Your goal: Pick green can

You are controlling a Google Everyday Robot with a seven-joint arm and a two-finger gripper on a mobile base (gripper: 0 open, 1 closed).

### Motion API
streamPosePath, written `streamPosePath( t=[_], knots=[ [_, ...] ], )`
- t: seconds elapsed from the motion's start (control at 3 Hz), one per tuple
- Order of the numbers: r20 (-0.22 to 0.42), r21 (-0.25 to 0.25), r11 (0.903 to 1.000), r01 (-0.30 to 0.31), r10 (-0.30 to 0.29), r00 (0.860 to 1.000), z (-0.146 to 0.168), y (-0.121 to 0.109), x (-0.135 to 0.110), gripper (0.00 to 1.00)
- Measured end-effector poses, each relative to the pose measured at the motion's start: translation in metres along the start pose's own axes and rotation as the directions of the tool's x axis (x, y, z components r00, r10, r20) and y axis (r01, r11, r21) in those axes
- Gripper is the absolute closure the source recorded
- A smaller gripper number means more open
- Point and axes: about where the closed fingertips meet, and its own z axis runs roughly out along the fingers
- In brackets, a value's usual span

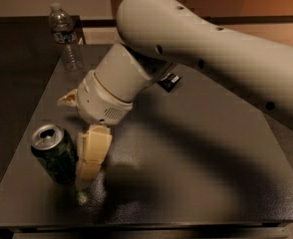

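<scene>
The green can (54, 154) stands upright near the front left corner of the dark table (196, 178), its silver top facing up. My gripper (79, 128) hangs from the big white arm (186, 44) just right of the can. One cream finger (91, 152) points down right beside the can's right side, touching it or nearly so. The other finger's tip (67, 99) shows behind the can, further back. The fingers stand apart, open, with nothing held.
A clear plastic water bottle (65, 35) stands upright at the table's back left corner. A small black tag (169, 81) shows under the arm. The table's left and front edges run close to the can.
</scene>
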Motion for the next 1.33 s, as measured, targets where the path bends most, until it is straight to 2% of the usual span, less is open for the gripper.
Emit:
streamPosePath(
  t=[0.33,0.67,1.0,1.33],
  knots=[
    [0.007,-0.015,0.9996,0.024,-0.024,1.0,0.006,0.004,-0.008,0.18],
    [0.017,-0.023,0.9991,0.035,-0.035,0.999,0.006,0.006,-0.013,0.41],
    [0.021,-0.019,0.9994,0.03,-0.029,0.999,0.0,0.006,-0.019,0.65],
    [0.015,0.015,0.9997,-0.019,0.019,1.0,-0.022,0.0,-0.022,0.88]
  ],
)
